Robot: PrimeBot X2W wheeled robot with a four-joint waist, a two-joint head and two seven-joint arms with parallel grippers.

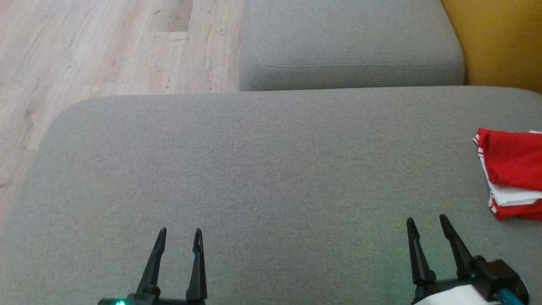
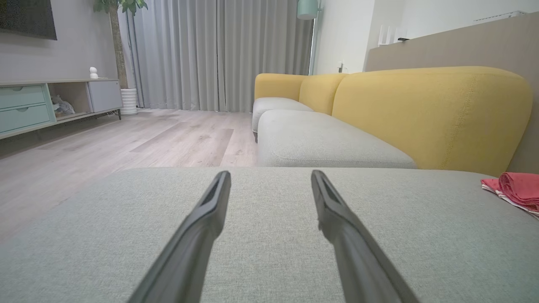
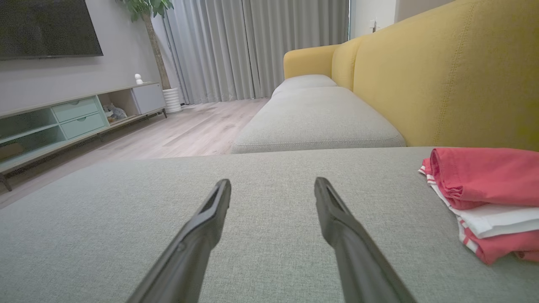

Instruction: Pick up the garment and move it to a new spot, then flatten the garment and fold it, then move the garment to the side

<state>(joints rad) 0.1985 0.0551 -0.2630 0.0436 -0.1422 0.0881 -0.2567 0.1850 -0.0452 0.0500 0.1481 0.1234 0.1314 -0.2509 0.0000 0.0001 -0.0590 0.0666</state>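
1. The folded red garment [image 1: 512,169], white-striped, lies on the grey cushion [image 1: 254,169], to the right of the right pincer [image 1: 427,219] and slightly ahead of its tips, not touching it
2. The right pincer is spread and empty
3. The left pincer [image 1: 180,232] is also spread and empty, well apart from the garment
4. Ahead of both: a second grey cushion [image 1: 351,42], yellow backrest [image 1: 499,38] rightward, wood floor [image 1: 106,51] leftward
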